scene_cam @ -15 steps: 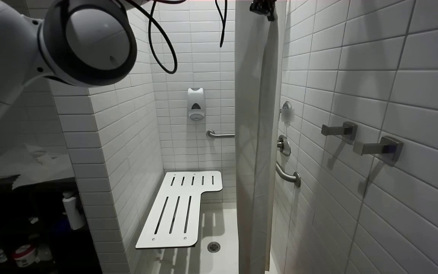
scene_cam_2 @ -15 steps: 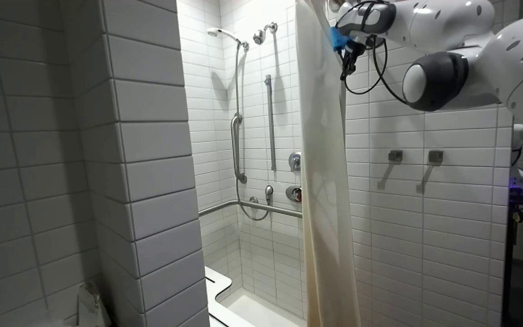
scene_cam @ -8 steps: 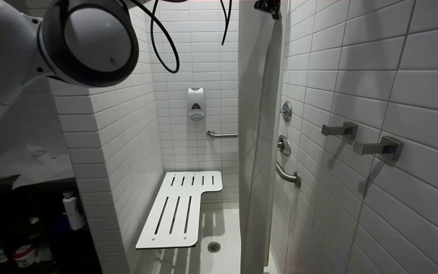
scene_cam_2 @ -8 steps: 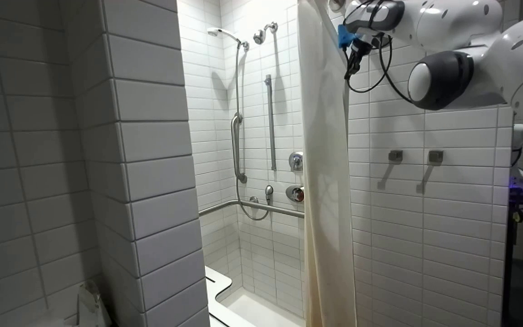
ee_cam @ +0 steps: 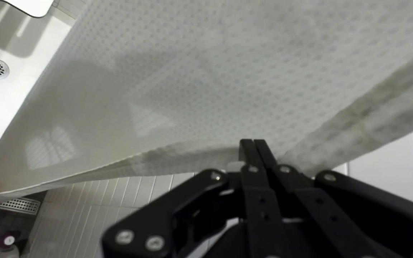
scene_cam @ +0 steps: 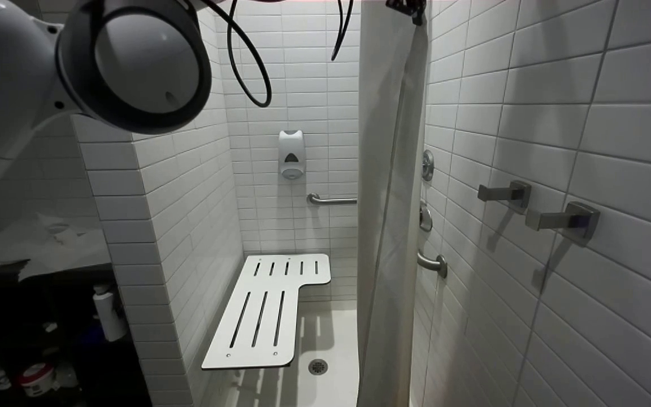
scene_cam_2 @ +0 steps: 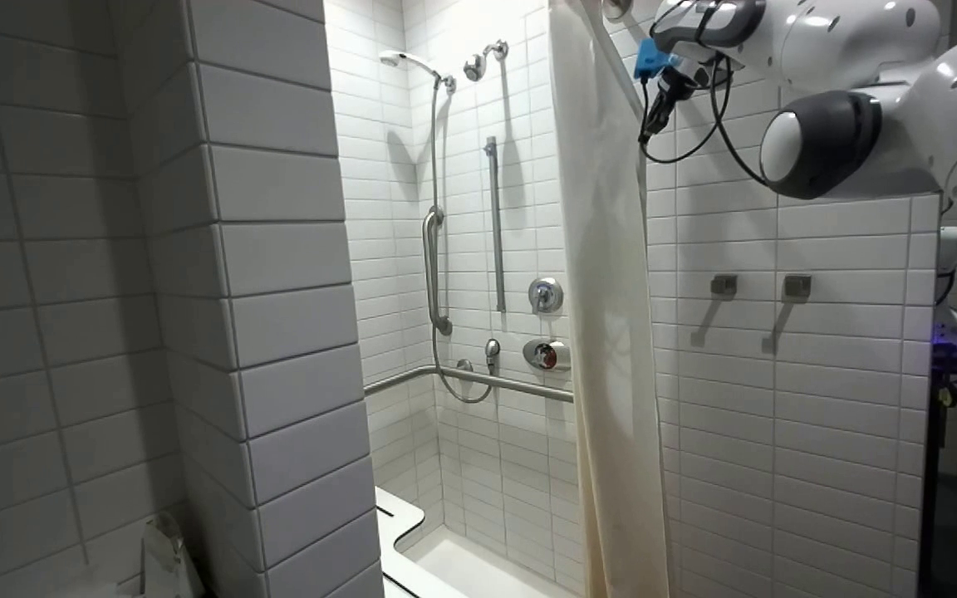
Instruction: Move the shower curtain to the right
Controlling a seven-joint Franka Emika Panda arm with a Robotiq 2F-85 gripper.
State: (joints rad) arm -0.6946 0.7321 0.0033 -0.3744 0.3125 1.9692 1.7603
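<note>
The shower curtain [scene_cam: 387, 198] is a tall off-white sheet hanging in vertical folds near the right tiled wall. It also hangs beside the arm in an exterior view [scene_cam_2: 611, 316]. In the wrist view, the curtain [ee_cam: 192, 89] fills most of the upper picture. My gripper [ee_cam: 253, 141] is shut, with the curtain's edge gathered at the fingers from both sides. The gripper also shows high at the curtain's right edge in both exterior views [scene_cam_2: 653, 129], partly cut off at the top in an exterior view [scene_cam: 416, 16]. The curtain's top is out of view.
A white slatted bench [scene_cam: 269, 333] juts from the left shower wall. Metal hooks [scene_cam: 565, 220] stick out of the right tiled wall [scene_cam: 529, 316]. A grab bar [scene_cam_2: 512, 384] and shower valves [scene_cam_2: 545, 355] are behind the curtain. A tiled pillar [scene_cam_2: 279, 291] stands at left.
In both exterior views, my gripper and the curtain have moved to the right. More of the grab bar and valves shows to the left of the curtain in an exterior view.
</note>
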